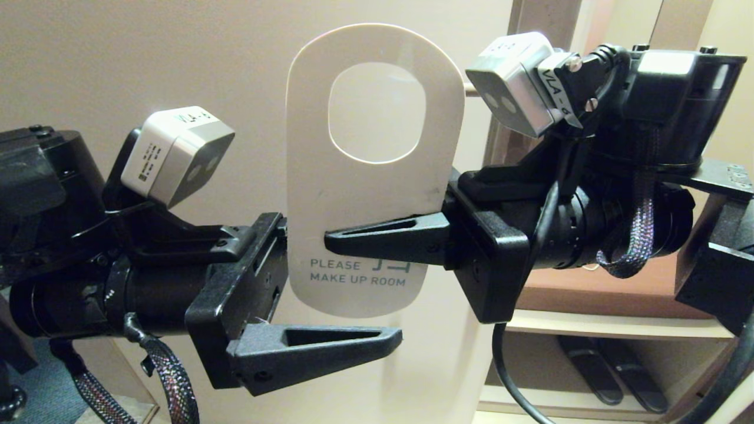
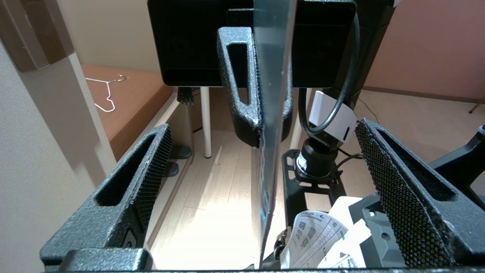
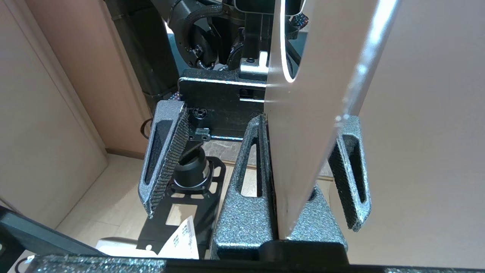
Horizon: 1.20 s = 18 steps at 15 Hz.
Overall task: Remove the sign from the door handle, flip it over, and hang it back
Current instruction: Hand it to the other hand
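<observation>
I see the sign [image 1: 353,194] held upright in mid-air between my two arms, in front of the pale door [image 1: 118,59], its white "PLEASE MAKE UP ROOM" face toward my head camera. My right gripper [image 1: 330,238] reaches in from the right with its fingers pressed together on the sign's lower half, just above the lettering. My left gripper [image 1: 347,288] sits on the left, fingers spread wide on either side of the sign's bottom edge without touching it; one finger [image 1: 318,347] shows below the sign, the other is hidden behind it. Off to the right I see a wooden shelf [image 1: 618,324] with dark slippers [image 1: 612,371] underneath. In the left wrist view a thin wire hanger [image 2: 108,93] lies on a brown ledge. The sign's top edge and hole have open room around them.
</observation>
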Available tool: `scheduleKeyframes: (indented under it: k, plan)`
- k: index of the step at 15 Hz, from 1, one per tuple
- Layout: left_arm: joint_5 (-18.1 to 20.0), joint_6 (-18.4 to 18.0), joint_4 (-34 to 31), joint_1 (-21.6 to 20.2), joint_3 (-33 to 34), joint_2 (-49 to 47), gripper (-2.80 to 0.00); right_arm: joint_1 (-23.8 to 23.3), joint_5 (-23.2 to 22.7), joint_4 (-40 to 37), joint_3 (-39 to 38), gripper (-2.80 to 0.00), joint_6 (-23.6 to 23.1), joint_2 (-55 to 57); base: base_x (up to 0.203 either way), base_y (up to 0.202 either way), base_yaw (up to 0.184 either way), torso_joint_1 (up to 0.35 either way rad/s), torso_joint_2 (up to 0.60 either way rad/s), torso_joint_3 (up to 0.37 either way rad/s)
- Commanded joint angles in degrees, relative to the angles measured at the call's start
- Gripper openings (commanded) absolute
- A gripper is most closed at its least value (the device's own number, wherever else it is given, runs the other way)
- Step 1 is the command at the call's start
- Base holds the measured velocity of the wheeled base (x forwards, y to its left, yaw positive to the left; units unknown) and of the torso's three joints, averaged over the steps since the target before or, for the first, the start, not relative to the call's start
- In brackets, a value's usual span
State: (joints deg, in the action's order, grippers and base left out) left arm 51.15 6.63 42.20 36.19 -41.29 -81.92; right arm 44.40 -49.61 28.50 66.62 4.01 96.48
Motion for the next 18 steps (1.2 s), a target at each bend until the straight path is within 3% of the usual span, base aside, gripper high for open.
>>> scheduleKeyframes:
  k: [1, 3, 4, 18]
  plan:
    - [0.3, -0.1, 0.2, -0.1, 0.1, 0.0, 0.00, 0.0, -0.3, 0.2, -0.1, -2.80, 0.0, 0.0, 0.000, 0.000, 0.000, 0.000, 0.00, 0.000]
    - [0.3, -0.1, 0.2, -0.1, 0.1, -0.1, 0.00, 0.0, -0.3, 0.2, -0.2, -2.80, 0.0, 0.0, 0.000, 0.000, 0.000, 0.000, 0.00, 0.000]
    - [0.3, -0.1, 0.2, -0.1, 0.1, -0.2, -2.80, 0.0, -0.3, 0.2, -0.2, -2.80, 0.0, 0.0, 0.000, 0.000, 0.000, 0.000, 0.00, 0.000]
    - [0.5, 0.3, -0.2, 0.0, 0.1, 0.4, -2.80, 0.1, -0.3, 0.2, -0.3, -2.80, -0.1, 0.4, 0.000, 0.000, 0.000, 0.000, 0.00, 0.000]
